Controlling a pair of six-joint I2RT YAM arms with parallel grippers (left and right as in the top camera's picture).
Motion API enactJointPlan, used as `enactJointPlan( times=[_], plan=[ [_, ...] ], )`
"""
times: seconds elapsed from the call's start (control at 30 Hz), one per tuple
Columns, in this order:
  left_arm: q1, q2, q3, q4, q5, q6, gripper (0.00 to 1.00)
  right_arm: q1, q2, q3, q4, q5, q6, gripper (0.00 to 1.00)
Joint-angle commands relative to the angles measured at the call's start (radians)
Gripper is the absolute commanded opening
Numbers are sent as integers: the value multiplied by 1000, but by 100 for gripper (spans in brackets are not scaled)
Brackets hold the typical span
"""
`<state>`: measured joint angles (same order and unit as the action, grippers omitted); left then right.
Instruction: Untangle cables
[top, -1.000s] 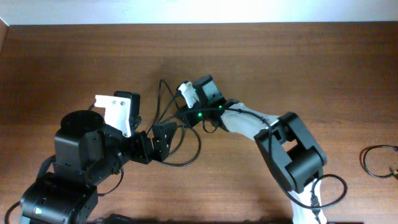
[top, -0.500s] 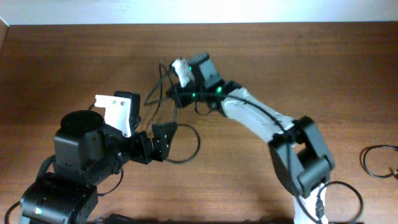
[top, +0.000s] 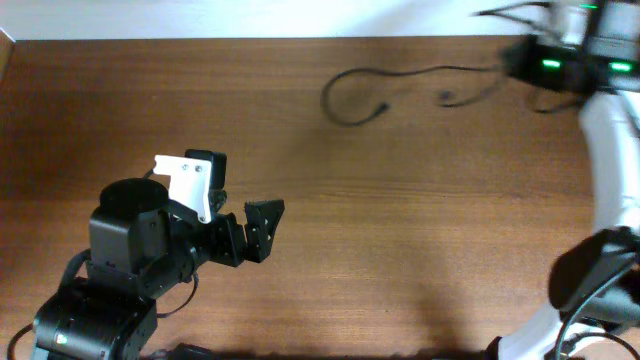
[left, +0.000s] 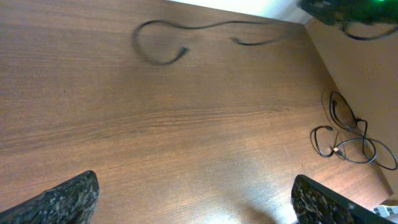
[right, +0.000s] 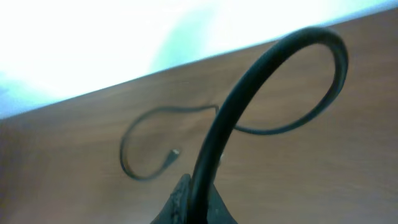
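Observation:
A thin black cable (top: 400, 75) stretches in the air over the far side of the table, blurred by motion, with a loop and plug end at its left (top: 350, 112). My right gripper (top: 520, 62) is at the far right corner, shut on this cable; in the right wrist view the cable (right: 249, 106) rises from between the closed fingers (right: 193, 202). My left gripper (top: 240, 200) is open and empty high over the table, its fingers wide apart in the left wrist view (left: 199, 205). The cable also shows there (left: 186, 26).
Other thin black cables (left: 345, 134) lie looped together near the table's right edge, seen only in the left wrist view. The white right arm (top: 610, 150) runs down the right side. The left arm's base (top: 110, 270) fills the near left corner.
My right gripper has swung from the table's middle to the far right corner, pulling the cable away from the left gripper. The left arm has not moved.

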<state>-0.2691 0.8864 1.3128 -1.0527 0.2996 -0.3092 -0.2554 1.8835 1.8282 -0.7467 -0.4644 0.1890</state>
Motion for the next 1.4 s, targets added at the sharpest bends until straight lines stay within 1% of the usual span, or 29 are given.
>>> enactJointPlan(
  times=[0.0, 0.03, 0.13, 0.23, 0.33, 0.37, 0.4, 0.47, 0.5, 0.53, 0.63, 0.7, 0.73, 0.77, 0.8, 0.93, 1.03, 1.07, 1.1, 1.17, 1.23, 1.3, 1.37],
  plan=[
    [-3, -5, 6, 1, 0, 16, 99, -217, -54, 17, -45, 6, -219, 4],
    [-3, -5, 5, 2, 0, 16, 99, -270, -54, 17, -51, 6, -273, 4],
    [-3, -5, 6, 6, 0, 16, 99, -413, -54, 17, -38, 29, -285, 4],
    [-3, -5, 6, 5, 0, 16, 99, -583, -54, 17, -45, 96, -176, 4],
    [-3, -5, 5, 5, 0, 16, 99, -697, -54, 17, -66, 84, -63, 4],
    [-3, -5, 6, 5, 0, 16, 99, -717, -54, 17, -70, 48, -56, 18],
    [-3, -5, 6, 5, 0, 16, 99, -727, -54, 17, -69, 2, -56, 99],
    [-3, -5, 6, 5, 0, 15, 99, -726, -54, 17, -65, -91, -58, 99],
    [-3, -5, 6, 4, 0, 15, 99, -711, -54, 17, -65, -151, -82, 99],
    [-3, -5, 6, 2, 1, 15, 99, -697, -54, 17, -65, -169, -84, 99],
    [-3, -5, 6, 0, 1, 15, 99, -624, -54, 17, -85, -168, -95, 99],
    [-3, -5, 6, 0, 1, 15, 99, -541, -54, 17, -119, -166, -161, 99],
    [-3, -5, 5, 1, 1, 14, 99, -511, -52, 16, -132, -155, -167, 99],
    [-3, -5, 6, 1, 1, 11, 99, -432, -46, 16, -157, -103, -175, 99],
    [-3, -5, 6, 1, 1, 11, 99, -355, -35, 14, -179, -8, -201, 99],
    [-3, -5, 6, 10, 1, 11, 99, -198, 38, 14, -198, 252, -188, 99],
    [-3, -5, 6, 27, 7, 8, 99, -143, 132, 14, -148, 460, 55, 99],
    [-3, -5, 6, 27, 12, 8, 99, -142, 174, 14, -116, 497, 151, 99],
    [-3, -4, 5, 28, 11, 8, 99, -144, 212, 14, -89, 499, 229, 99],
    [-3, 0, 6, 32, 11, 8, 99, -144, 261, 14, -43, 497, 321, 99],
    [-3, 12, 5, 31, 12, 8, 99, -138, 321, 14, 29, 440, 343, 99],
    [-3, 44, 5, 33, 11, -17, 99, -111, 399, 14, 155, 294, 343, 99],
    [-3, 88, 5, 34, 15, -42, 99, -81, 446, 14, 244, 251, 344, 100]
  ],
)
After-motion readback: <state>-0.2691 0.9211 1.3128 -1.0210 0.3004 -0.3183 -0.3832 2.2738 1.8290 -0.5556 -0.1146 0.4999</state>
